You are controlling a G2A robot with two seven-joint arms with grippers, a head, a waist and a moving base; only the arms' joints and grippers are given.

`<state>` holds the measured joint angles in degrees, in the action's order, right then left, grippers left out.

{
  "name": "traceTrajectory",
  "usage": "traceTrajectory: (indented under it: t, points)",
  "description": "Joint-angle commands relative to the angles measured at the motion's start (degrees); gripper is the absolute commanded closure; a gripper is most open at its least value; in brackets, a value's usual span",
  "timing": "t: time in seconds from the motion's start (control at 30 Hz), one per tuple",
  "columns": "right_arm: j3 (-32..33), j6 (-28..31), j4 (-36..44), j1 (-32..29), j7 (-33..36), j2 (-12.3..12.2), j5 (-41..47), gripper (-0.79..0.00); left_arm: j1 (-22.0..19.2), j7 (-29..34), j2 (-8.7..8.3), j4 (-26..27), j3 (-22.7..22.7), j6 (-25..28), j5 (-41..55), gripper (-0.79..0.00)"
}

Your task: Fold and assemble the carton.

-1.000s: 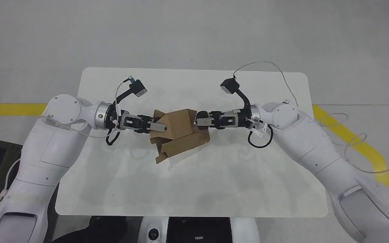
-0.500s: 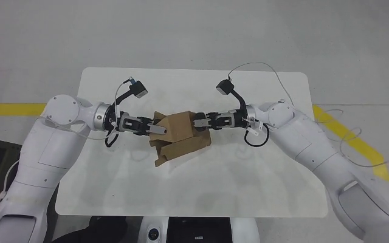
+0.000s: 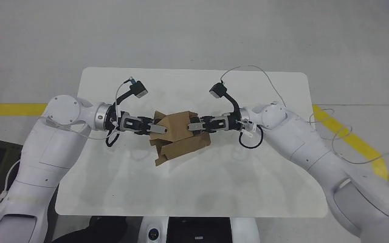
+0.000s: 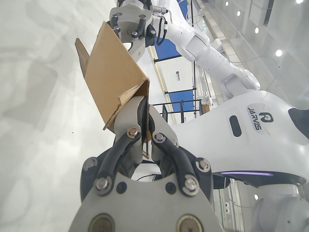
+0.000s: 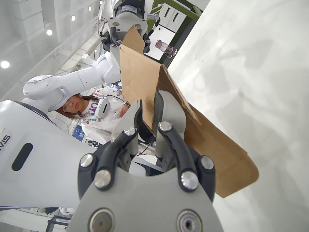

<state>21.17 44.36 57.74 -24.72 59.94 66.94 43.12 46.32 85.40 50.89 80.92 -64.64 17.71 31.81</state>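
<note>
- Carton [image 3: 180, 135]: brown cardboard, partly folded. It sits near the middle of the white table [image 3: 255, 182], directly between the two grippers.
- Left gripper [image 4: 144, 107]: meets the carton from its left side. The jaws are closed on a thin cardboard edge at one corner, with the edge pinched between the two pads.
- Right gripper [image 5: 147, 112]: meets the carton from the opposite side. The jaws are closed on the edge of a panel, and the cardboard runs between both fingers.
- The grippers face each other across the carton, roughly in one line.
- Carton shape: one broad panel is tilted and the end flaps are not closed. A loose flap juts toward the robot's side of the table.
- I cannot tell whether the carton's underside rests on the table.
</note>
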Motion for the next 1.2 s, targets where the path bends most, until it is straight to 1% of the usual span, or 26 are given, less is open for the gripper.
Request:
traceTrajectory:
  t: [0.0, 0.27, 0.6, 0.83, 1.17]
  points:
    - [-0.1, 0.0, -0.1, -0.1, 0.0, 0.2, 0.9, -0.108, 0.0, 0.0, 0.02, 0.0, 0.0, 0.0, 0.0, 0.0]
    - [0.5, -0.9, 0.6, -0.7, 0.9, 0.4, 4.9, -0.095, 0.1, 0.2, 0.04, 0.0, 0.0, 0.0, -0.1, 0.0]
    - [2.5, -6.2, 3.0, -1.1, 6.2, 0.2, 6.8, -0.089, 0.3, 0.5, 0.0, 0.1, -0.2, 0.1, -0.3, 0.0]
    - [4.0, -8.1, 2.6, -1.2, 8.1, 0.8, 6.4, -0.08, 0.4, 0.6, -0.01, 0.3, -0.3, 0.1, -0.5, 0.0]
    - [5.2, -9.7, 2.0, -1.7, 9.7, 2.2, 5.8, -0.046, 0.5, 0.8, 0.05, 0.5, -0.1, -0.1, -0.6, 0.0]
